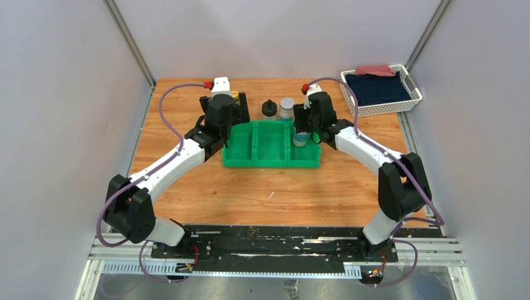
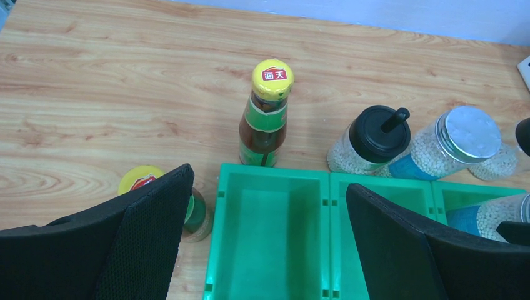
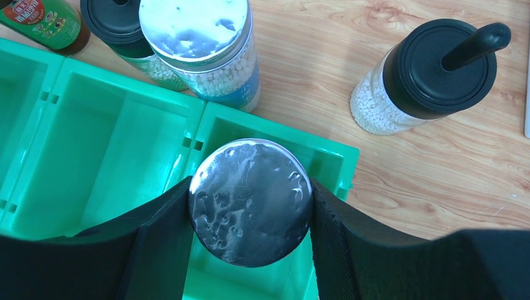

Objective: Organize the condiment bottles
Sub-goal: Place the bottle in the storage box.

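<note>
My right gripper [image 3: 251,190] is shut on a silver-lidded shaker [image 3: 250,203], held upright in the right compartment of the green bin [image 3: 94,150]. Behind the bin stand the second shaker [image 3: 200,47], two black-knob jars [image 3: 431,75] [image 3: 119,22] and a brown bottle [image 3: 44,22]. My left gripper [image 2: 269,187] is open and empty above the bin's left compartment [image 2: 272,231]. One yellow-capped brown bottle [image 2: 269,112] stands just behind the bin. The other [image 2: 150,187] stands at the bin's left side, partly hidden by my left finger. In the top view the grippers sit at the bin's back corners, left [image 1: 232,119] and right [image 1: 303,125].
A white basket [image 1: 409,100] with dark blue and red cloths stands at the back right corner of the wooden table. The bin's left and middle compartments [image 1: 270,142] hold nothing. Grey walls enclose the table on three sides.
</note>
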`<action>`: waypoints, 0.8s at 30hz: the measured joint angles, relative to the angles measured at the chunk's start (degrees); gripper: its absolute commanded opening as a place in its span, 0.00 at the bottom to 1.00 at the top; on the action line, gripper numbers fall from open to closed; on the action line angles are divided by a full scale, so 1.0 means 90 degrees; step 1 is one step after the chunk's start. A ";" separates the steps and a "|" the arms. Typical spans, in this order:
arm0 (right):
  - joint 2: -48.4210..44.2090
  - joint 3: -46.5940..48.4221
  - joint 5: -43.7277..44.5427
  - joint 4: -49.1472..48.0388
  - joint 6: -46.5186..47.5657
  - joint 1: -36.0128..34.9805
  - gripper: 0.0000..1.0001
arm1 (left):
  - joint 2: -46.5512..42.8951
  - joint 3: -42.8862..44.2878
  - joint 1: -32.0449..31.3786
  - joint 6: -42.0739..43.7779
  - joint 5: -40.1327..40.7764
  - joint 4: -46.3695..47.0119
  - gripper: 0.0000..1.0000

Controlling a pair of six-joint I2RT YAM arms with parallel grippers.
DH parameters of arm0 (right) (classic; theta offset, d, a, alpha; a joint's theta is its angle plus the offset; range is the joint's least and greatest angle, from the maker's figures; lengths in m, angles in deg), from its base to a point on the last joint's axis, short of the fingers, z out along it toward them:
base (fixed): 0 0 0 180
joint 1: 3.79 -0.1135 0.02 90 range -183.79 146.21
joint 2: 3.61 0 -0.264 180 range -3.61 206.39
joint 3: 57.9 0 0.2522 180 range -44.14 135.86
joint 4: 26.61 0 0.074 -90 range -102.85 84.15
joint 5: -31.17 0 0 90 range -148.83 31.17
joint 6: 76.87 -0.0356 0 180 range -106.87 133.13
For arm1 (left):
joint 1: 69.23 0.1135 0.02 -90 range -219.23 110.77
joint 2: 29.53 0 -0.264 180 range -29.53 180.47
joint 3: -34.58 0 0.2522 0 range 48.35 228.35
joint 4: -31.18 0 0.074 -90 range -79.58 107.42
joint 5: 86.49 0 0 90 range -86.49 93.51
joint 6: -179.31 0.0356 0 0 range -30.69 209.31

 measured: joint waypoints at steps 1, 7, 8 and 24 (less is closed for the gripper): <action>0.0002 -0.0017 -0.0015 -0.0024 0.0000 0.0002 0.00 | 0.0000 -0.0005 0.0000 0.0002 0.0000 0.0007 1.00; 0.0046 -0.0070 -0.0029 -0.0124 0.0000 0.0010 0.00 | 0.0000 -0.0100 0.0000 0.0002 -0.0005 0.0129 1.00; 0.0051 -0.0073 -0.0032 -0.0129 0.0000 0.0015 0.00 | 0.0000 -0.0102 0.0000 0.0000 -0.0005 0.0136 1.00; 0.0061 -0.0075 -0.0032 -0.0216 0.0012 0.0063 0.00 | 0.0000 -0.0102 0.0000 0.0002 -0.0010 0.0153 1.00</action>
